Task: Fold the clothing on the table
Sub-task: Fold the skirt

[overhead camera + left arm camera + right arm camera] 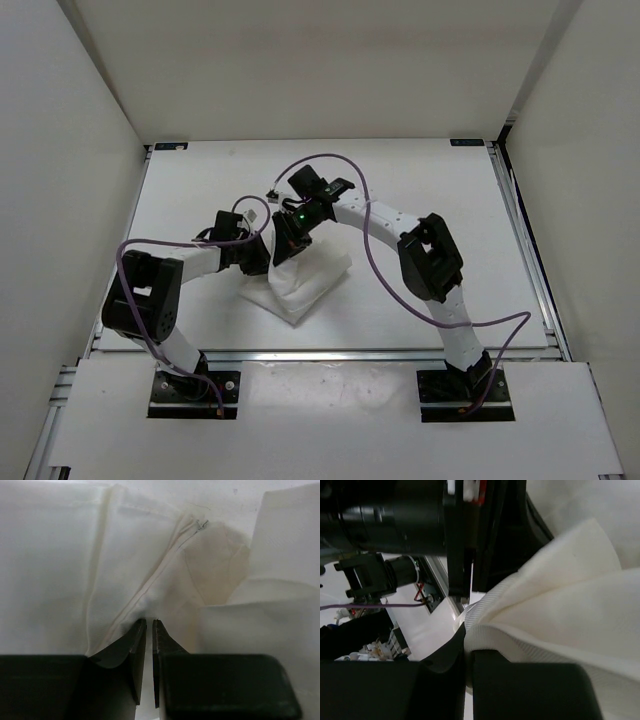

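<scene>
1. Evidently the step in hand is carrying a pinched edge of the thin, white, wrinkled fabric garment (310, 285) over itself. To do it well, both grippers should travel together at one height, so the cloth between them is taut and lands flat without dragging the lower layer.
2. Left gripper (148, 623): the jaws are almost together, nipping a seamed ridge of the garment. The cloth fans away from the tips toward twelve o'clock in its wrist view.
3. Right gripper (468, 630): the jaws are closed on a ribbed hem, and the cloth spreads from the tips toward three o'clock in its wrist view.
4. Seen from above, the garment lies bunched near the middle of the flat white table with aluminium rails (450, 190). Most of it is at five o'clock from the two grippers, which meet side by side at its upper left corner.
</scene>
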`<control>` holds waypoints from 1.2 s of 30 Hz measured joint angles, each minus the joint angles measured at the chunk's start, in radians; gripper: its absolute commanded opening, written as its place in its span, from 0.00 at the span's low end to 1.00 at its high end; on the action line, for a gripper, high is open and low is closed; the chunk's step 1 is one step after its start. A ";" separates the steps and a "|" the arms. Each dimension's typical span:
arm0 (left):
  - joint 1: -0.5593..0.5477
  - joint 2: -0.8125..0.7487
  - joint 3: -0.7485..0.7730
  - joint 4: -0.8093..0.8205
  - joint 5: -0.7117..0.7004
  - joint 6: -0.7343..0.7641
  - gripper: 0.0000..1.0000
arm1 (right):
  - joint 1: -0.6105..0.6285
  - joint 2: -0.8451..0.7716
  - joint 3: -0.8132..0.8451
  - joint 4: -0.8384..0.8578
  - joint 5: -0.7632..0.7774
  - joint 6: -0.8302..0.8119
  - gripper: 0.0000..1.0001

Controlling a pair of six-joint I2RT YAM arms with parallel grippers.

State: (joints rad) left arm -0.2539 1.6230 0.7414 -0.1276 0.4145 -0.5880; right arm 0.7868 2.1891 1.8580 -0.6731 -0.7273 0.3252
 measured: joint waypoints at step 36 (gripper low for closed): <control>0.327 -0.093 0.178 -0.066 0.187 -0.057 0.20 | -0.090 -0.231 -0.457 0.234 0.021 0.164 0.01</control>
State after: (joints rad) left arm 0.0731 1.5299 0.9192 -0.1936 0.6010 -0.6453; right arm 0.6968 1.9583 1.4006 -0.4389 -0.7063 0.4889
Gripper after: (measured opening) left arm 0.218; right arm 0.002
